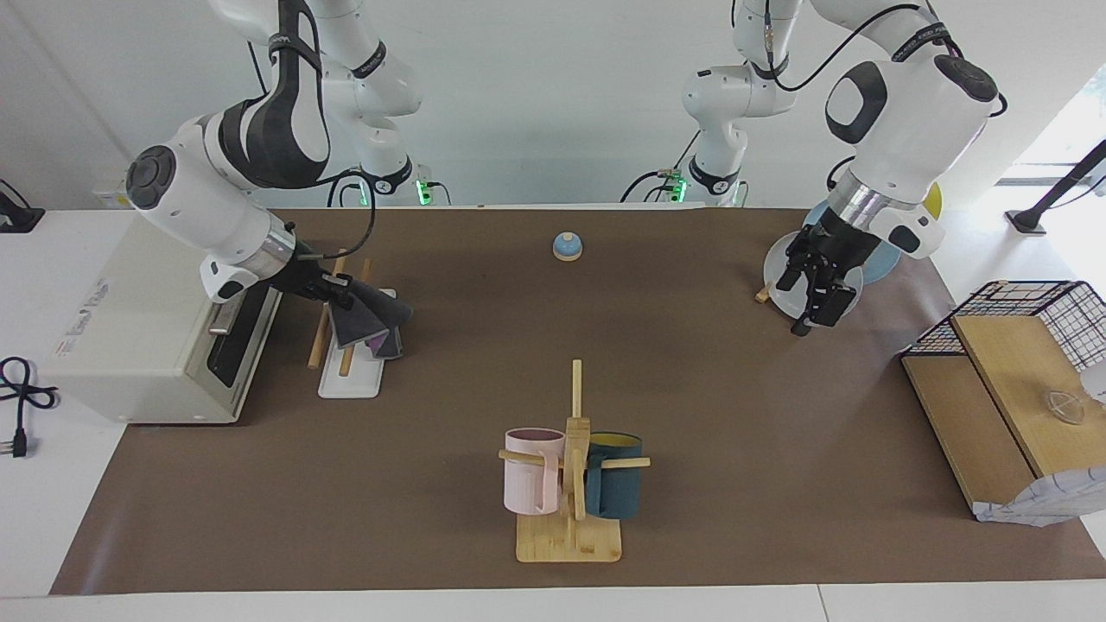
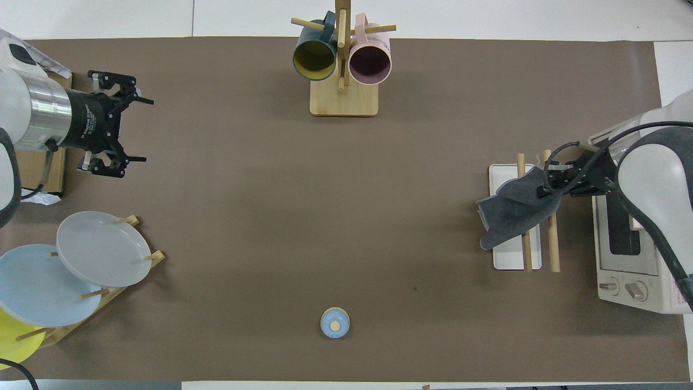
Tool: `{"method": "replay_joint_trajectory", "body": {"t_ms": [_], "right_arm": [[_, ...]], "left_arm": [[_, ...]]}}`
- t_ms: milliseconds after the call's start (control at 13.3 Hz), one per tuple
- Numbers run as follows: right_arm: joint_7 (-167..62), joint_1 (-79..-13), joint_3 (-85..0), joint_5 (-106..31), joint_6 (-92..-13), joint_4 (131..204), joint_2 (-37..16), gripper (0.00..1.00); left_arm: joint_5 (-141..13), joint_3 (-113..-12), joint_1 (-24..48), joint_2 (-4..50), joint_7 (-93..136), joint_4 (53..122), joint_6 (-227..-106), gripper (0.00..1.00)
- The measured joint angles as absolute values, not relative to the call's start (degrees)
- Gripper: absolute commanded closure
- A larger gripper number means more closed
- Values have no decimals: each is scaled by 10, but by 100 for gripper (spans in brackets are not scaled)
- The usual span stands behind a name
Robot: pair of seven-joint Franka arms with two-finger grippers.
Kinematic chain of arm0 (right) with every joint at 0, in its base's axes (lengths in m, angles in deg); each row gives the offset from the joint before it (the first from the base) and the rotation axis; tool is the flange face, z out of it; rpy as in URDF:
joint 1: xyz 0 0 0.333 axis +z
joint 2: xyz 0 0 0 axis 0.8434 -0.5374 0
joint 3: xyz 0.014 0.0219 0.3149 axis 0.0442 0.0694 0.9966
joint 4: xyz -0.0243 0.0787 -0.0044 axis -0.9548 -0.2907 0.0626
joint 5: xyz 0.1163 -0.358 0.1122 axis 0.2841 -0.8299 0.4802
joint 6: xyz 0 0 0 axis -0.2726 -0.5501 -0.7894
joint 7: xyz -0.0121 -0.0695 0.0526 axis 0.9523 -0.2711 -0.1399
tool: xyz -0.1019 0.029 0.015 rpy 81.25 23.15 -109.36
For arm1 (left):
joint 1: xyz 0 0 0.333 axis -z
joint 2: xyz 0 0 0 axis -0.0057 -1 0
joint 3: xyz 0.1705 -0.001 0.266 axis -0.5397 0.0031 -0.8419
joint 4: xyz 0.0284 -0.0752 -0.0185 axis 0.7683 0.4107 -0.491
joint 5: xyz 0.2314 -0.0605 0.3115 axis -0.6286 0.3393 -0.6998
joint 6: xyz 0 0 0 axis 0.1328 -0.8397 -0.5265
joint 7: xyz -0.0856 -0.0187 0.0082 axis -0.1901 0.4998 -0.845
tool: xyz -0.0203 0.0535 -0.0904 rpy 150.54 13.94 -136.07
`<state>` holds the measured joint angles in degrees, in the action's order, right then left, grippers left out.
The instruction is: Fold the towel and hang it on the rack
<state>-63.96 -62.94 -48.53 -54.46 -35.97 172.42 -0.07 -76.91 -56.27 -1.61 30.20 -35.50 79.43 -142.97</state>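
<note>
Holding the towel (image 1: 373, 321) pinched in my right gripper (image 1: 344, 292), draped across the rack (image 1: 349, 380) rods, which run away from the robots; probably only half over. Left gripper (image 1: 812, 289) is moving, open, near the plates.

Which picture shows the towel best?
The overhead view: the towel spreads out grey over the rack, held by the right gripper. The facing view shows it bunched, with a purple bit. The left gripper is moving, open.

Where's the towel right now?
The towel drapes over the rack at the right arm's end of the table, beside the toaster oven, held by the right gripper.
</note>
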Motion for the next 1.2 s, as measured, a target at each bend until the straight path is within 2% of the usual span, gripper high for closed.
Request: {"method": "replay_joint_trajectory", "body": {"t_ms": [524, 899, 1199], "right_arm": [[-544, -682, -485, -614, -356, 1734, 21, 100], [-534, -690, -485, -630, -356, 1743, 22, 100], [-515, -714, -485, -633, -359, 1769, 31, 100]], "left_arm": [[-823, -562, -53, 304, 20, 790, -1422, 0], [-889, -559, -43, 304, 238, 756, -1335, 0], [-897, -565, -19, 304, 302, 754, -1260, 0]]}}
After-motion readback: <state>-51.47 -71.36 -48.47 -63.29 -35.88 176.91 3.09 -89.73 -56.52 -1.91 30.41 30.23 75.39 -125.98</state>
